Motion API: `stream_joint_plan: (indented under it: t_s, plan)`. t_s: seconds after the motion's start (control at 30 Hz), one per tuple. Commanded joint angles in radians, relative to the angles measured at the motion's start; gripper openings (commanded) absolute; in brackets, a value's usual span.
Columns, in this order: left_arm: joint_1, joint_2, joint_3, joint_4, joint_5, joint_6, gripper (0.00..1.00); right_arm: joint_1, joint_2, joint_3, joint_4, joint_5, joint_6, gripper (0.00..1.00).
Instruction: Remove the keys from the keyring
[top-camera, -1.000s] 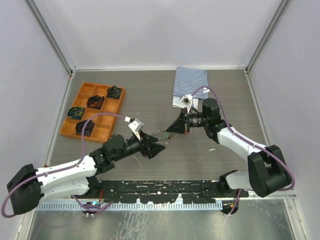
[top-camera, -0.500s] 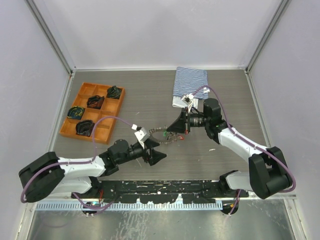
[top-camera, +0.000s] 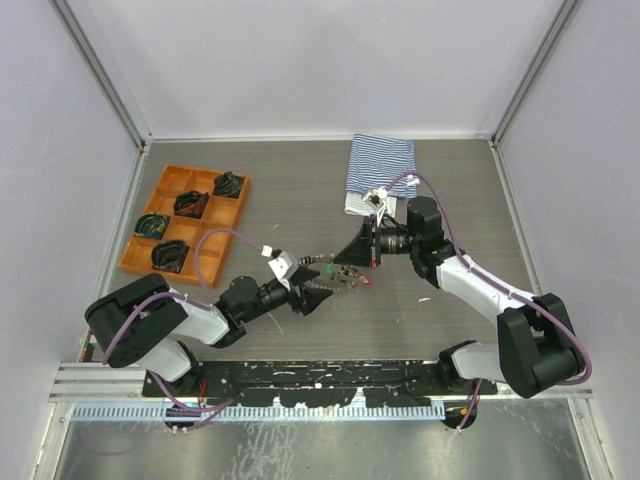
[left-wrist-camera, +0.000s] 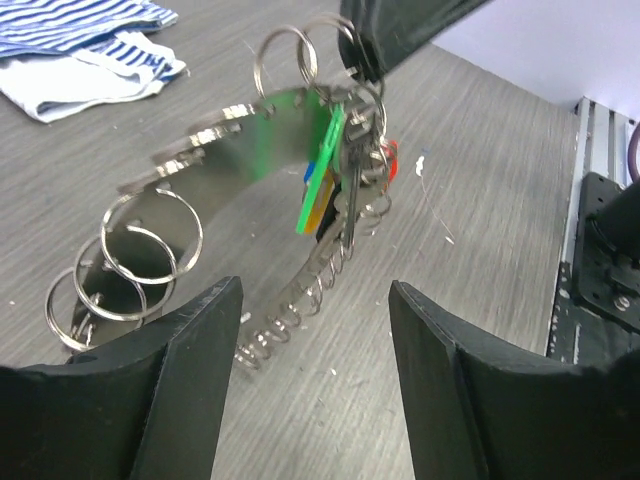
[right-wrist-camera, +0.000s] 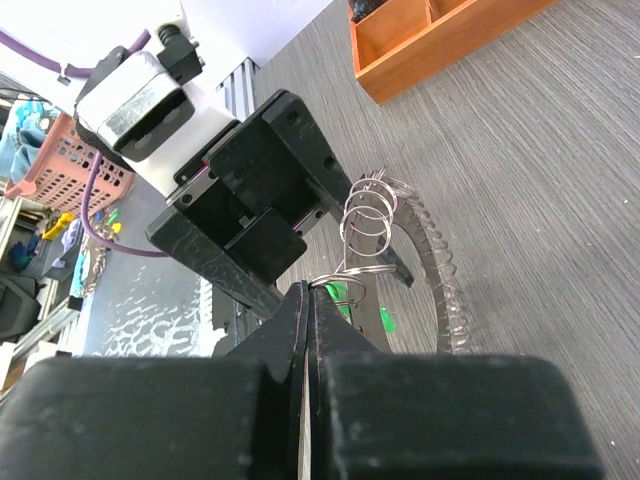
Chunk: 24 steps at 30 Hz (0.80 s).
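My right gripper (top-camera: 347, 262) is shut on a split ring of the keyring (top-camera: 335, 270) and holds it well above the table; the pinch shows in the right wrist view (right-wrist-camera: 308, 298). In the left wrist view the keyring (left-wrist-camera: 230, 160) is a curved metal band with a coil spring and several linked rings. Green, blue, yellow and red keys (left-wrist-camera: 325, 175) hang bunched under the right gripper's fingers (left-wrist-camera: 400, 25). My left gripper (top-camera: 312, 296) is open and empty, its mouth (left-wrist-camera: 315, 300) facing the keys from close by without touching them.
An orange tray (top-camera: 185, 225) with dark bundles stands at the far left and also shows in the right wrist view (right-wrist-camera: 430, 40). A striped blue-white cloth (top-camera: 380, 165) lies at the back behind the right gripper, and in the left wrist view (left-wrist-camera: 80, 40).
My left arm has folded back toward its base while its open gripper stays beside the keys. The right gripper, still shut on the ring, has hardly moved.
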Motion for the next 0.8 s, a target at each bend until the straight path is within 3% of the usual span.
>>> stream_joint_plan:
  t_s: [0.0, 0.17, 0.27, 0.57, 0.77]
  plan:
    - [0.012, 0.026, 0.052, 0.163, 0.012, 0.009, 0.62, -0.004, -0.039, 0.006, 0.084, -0.028, 0.013, 0.00]
    - [0.014, 0.033, 0.065, 0.163, 0.011, 0.024, 0.61, -0.004, -0.040, 0.007, 0.087, -0.033, 0.016, 0.01]
    - [0.015, 0.031, 0.074, 0.163, 0.011, 0.046, 0.53, -0.005, -0.040, 0.006, 0.090, -0.037, 0.019, 0.01]
    - [0.021, 0.060, 0.103, 0.164, 0.017, 0.046, 0.52, -0.005, -0.041, 0.004, 0.097, -0.041, 0.024, 0.01]
    - [0.022, 0.060, 0.116, 0.163, 0.014, 0.031, 0.44, -0.004, -0.040, 0.003, 0.098, -0.042, 0.025, 0.01]
